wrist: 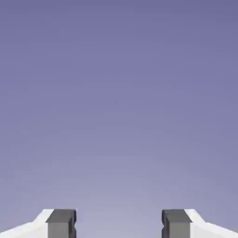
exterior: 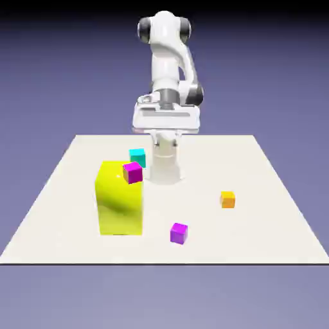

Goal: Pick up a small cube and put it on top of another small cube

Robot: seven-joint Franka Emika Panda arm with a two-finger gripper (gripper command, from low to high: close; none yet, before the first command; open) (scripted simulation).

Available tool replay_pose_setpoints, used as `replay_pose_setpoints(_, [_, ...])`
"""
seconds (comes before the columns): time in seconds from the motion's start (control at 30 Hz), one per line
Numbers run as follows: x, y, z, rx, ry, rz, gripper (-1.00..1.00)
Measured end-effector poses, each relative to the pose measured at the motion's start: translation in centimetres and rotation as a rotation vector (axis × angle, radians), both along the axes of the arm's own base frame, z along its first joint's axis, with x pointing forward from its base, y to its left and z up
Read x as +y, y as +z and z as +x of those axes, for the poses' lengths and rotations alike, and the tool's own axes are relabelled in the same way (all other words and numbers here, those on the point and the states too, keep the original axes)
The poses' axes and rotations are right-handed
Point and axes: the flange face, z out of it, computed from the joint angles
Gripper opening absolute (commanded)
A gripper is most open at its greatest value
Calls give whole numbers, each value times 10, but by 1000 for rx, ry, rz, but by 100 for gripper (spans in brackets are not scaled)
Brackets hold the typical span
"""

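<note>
A small violet-purple cube (exterior: 178,232) lies on the table near its front edge, a little to the exterior view's right of the middle. My gripper (exterior: 166,119) hangs high above the table's far side, well away from every cube. In the hand view the gripper (wrist: 119,224) is open: its two grey fingertips (wrist: 61,223) stand wide apart with only the blue-violet backdrop between them. No cube shows in the hand view.
A big yellow block (exterior: 119,199) stands on the exterior view's left. A pinker magenta cube (exterior: 132,171) shows at its upper right corner, and a cyan cube (exterior: 137,156) sits just behind. An orange cube (exterior: 227,199) lies to the right. The white table (exterior: 270,218) ends close to the violet cube.
</note>
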Motion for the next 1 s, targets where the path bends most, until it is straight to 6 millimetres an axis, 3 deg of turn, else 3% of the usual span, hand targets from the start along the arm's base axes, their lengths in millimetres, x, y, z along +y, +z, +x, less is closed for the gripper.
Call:
replay_pose_setpoints(0.27, [-6, -53, 68, 381, -88, 72, 0])
replay_pose_setpoints(0.5, [-9, -113, 113, 715, -162, 137, 0])
replay_pose_setpoints(0.73, [-8, -182, 143, 1051, -226, 202, 0])
replay_pose_setpoints(1.0, [-5, -263, 157, 1437, -282, 272, 0])
